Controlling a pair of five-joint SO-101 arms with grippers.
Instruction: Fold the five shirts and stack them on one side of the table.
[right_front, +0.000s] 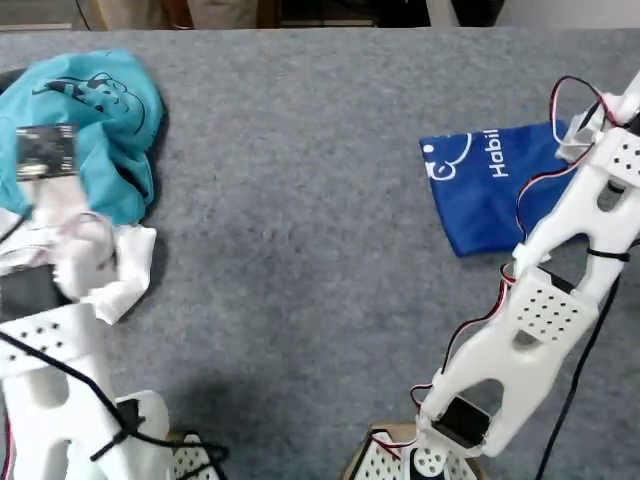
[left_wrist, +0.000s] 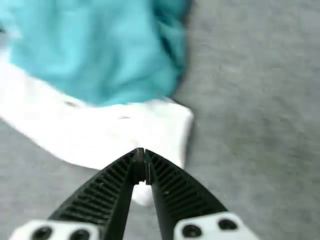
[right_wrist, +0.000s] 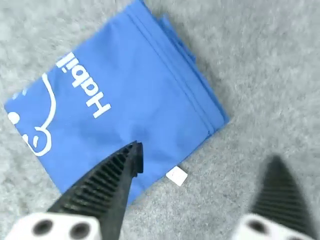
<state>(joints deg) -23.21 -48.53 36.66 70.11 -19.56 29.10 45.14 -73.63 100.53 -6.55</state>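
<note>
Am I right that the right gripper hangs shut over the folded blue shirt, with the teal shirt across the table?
Not quite: the right wrist view shows the right gripper open, over the folded blue shirt; the teal shirt does lie across the table.

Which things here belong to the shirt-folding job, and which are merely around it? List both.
Job: folded blue shirt; crumpled teal shirt; white shirt; left gripper; right gripper.
Not the job: grey table cover; arm cables.
</note>
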